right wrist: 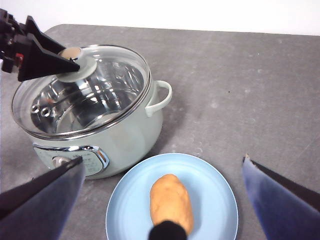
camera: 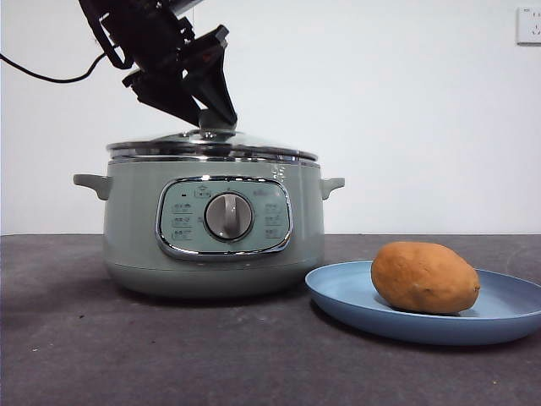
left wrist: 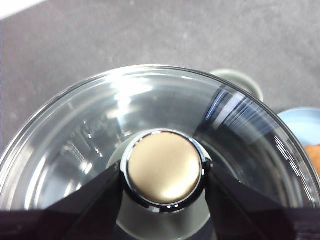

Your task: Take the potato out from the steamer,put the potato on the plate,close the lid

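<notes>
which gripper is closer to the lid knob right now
Left. The left gripper has a jaw on each side of the lid knob; the right gripper hangs open above the plate, apart from the steamer.

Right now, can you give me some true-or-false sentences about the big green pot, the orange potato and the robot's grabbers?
1. The orange-brown potato lies on the shallow blue plate. True.
2. The domed glass lid lies on the table. False: it sits on the sage-green steamer.
3. The left gripper is at the lid's round knob, a jaw on each side. True.
4. The right gripper holds the potato. False: it is open above the plate.
</notes>
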Tool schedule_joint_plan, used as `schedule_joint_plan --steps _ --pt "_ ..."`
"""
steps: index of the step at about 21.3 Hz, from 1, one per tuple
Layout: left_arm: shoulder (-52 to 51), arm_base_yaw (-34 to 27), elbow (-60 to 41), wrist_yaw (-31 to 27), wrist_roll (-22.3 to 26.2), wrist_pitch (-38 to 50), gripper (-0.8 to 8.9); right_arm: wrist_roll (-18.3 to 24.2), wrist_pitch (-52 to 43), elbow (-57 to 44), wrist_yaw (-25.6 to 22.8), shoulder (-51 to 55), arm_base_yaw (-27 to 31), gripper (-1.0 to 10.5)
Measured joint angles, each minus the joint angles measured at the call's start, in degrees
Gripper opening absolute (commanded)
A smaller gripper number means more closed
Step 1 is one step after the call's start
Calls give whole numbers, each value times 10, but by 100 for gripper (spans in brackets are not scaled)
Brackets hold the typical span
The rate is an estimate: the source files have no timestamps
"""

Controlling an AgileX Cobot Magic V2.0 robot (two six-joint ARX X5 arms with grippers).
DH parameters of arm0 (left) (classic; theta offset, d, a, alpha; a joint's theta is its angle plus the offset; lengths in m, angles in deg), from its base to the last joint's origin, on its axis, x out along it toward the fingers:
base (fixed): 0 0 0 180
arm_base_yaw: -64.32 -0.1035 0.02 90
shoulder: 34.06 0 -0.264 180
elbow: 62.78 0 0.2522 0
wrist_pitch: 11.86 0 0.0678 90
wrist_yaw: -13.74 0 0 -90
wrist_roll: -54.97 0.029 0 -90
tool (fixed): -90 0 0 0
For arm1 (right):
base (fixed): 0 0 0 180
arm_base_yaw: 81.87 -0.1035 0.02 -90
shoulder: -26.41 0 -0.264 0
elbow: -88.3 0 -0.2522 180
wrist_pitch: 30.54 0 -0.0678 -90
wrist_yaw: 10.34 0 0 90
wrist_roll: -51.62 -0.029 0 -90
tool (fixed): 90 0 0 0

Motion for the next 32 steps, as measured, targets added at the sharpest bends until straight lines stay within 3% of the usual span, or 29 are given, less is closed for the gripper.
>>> schedule_joint_plan --steps 5,7,8,10,11,19,23,28,30,32 --pt "9 2 2 3 -1 -1 -9 0 0 0 0 0 0 629" --pt "9 2 4 3 -2 -5 35 0 0 0 0 0 0 629" --pt "9 2 5 3 -2 -7 138 0 0 0 0 0 0 629" --pt "9 2 7 2 -2 -13 484 0 0 0 2 0 0 629" --pt "10 2 8 2 -2 -15 549 0 2 0 2 0 0 629" --pt "-13 3 8 2 -1 -39 548 0 31 0 4 0 -1 629" --pt "-87 3 8 2 -3 -61 548 0 38 0 38 0 -1 626" --pt "-198 3 8 18 -19 -220 528 -6 88 0 112 -2 -1 621" --pt "-235 3 8 53 -23 -295 516 -10 109 0 155 -3 -1 547" --pt "-261 4 8 77 -26 -354 359 -11 128 0 207 -7 -1 489"
